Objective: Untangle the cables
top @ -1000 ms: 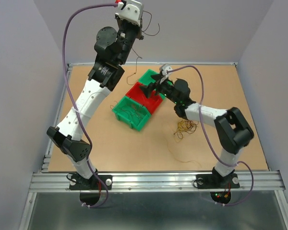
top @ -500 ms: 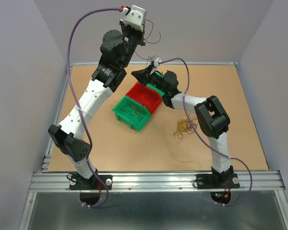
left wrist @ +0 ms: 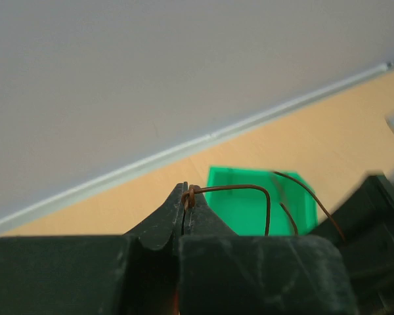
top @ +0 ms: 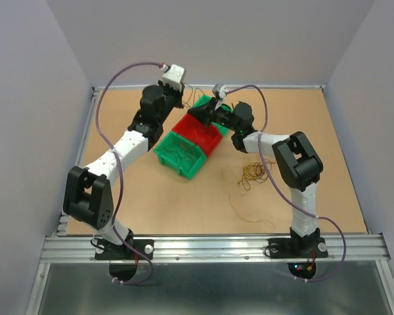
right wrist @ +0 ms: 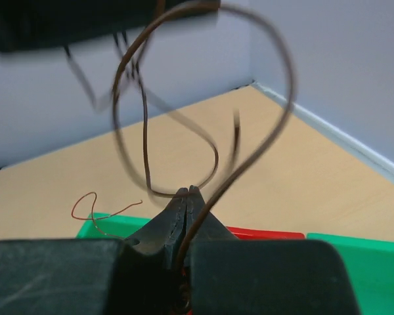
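- We see the left gripper [left wrist: 185, 199], at frame centre, clamped on a brown wire [left wrist: 240, 188].
- The right gripper [right wrist: 187, 193] pinches brown wire too.
- We judge it light, thin and springy; best gripped near the ends.

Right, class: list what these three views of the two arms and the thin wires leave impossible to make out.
- Top view: the loose wires in the near green bin are too small to count.
- Left wrist: the brown wire pinched in the left gripper drops out of sight behind the gripper's own body.
- Right wrist: the wire loop held by the right gripper blurs into a dark shape at the top edge.
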### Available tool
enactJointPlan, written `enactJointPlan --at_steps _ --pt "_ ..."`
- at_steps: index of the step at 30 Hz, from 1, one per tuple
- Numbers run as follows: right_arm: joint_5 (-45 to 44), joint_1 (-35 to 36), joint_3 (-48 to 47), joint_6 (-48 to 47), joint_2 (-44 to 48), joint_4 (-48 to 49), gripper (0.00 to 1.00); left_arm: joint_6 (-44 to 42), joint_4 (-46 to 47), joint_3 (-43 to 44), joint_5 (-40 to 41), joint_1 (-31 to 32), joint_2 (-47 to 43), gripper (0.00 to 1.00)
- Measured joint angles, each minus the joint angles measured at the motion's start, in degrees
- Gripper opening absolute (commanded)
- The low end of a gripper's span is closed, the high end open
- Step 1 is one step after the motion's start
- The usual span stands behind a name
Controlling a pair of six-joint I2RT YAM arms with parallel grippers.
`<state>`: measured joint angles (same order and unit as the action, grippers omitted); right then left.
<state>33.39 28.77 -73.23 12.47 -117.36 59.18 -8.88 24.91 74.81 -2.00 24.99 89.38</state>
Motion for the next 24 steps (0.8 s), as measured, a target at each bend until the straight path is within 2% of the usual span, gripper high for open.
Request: enactJointPlan --at_steps 3,7,9,13,18,19,22,24 --pt "4.2 -0.5 -6.8 2.4 -6.8 -0.7 0.01 0.0 4.9 -10.5 -1.9 0.5 0.5 0.00" --pt "7.3 -1.1 -11.1 4.0 -14.3 -5.0 0.01 0.0 9.4 -17.2 -4.0 0.9 0.8 0.00" --pt "6.6 -1.2 -12.2 3.2 -16.9 -9.5 0.06 0.2 12.6 -19.4 -4.5 0.9 0.7 0.00" --pt "2.6 -0.6 -16.5 -0.2 -17.4 -18.4 0.27 0.2 16.9 -21.8 -4.7 0.9 0.6 0.00" --pt "-3.3 0.8 -16.9 -5.4 -16.2 -24.1 0.28 0.2 19.2 -21.9 -4.7 1.1 0.6 0.00" --pt "-4.7 1.0 -16.5 -6.1 -15.6 -25.5 0.31 0.2 19.4 -21.9 -4.6 1.2 0.6 0.00" --pt "-6.4 1.3 -13.3 -6.9 -12.7 -27.7 0.62 0.1 19.6 -21.9 -3.7 1.6 0.7 0.00" --pt "-6.8 1.3 -10.2 -7.5 -10.5 -27.9 0.68 0.1 19.6 -21.8 -2.6 1.7 0.7 0.00"
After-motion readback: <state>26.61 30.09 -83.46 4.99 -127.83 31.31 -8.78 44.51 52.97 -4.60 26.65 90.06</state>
